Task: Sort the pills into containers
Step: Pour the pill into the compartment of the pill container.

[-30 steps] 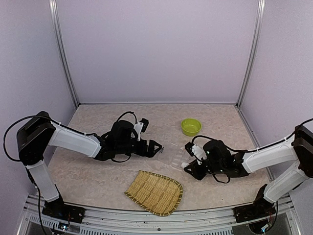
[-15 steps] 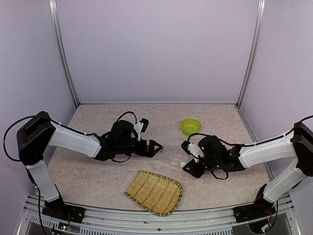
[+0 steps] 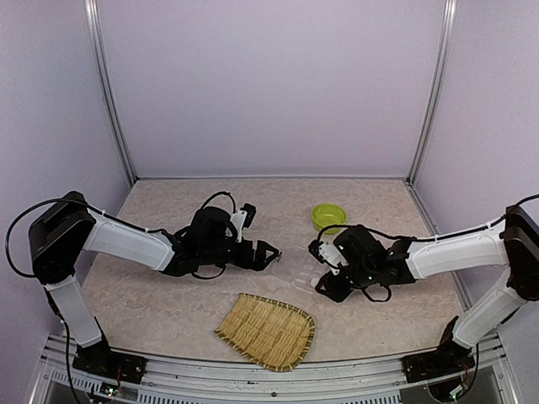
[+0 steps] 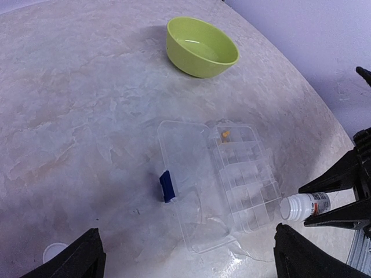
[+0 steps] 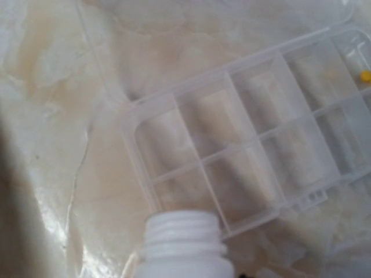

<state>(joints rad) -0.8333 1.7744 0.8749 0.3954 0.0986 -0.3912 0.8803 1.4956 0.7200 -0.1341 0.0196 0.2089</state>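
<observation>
One pill (image 5: 364,76) sits in the half-cropped organiser box (image 5: 134,145); right pincer (image 4: 317,202) pinches a white bottle (image 5: 184,243), left pincer (image 3: 271,255) spread.

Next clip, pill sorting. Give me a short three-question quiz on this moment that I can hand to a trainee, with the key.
1. True or false: the organiser box lies on the table with its lid open.
2. What does the right gripper hold? A) nothing B) a white bottle C) a spoon
3. Fill in: the one pill visible in the left wrist view sits in a compartment at the end of the box nearest the ____.

Key: 1 true; 2 B; 3 green bowl.
</observation>
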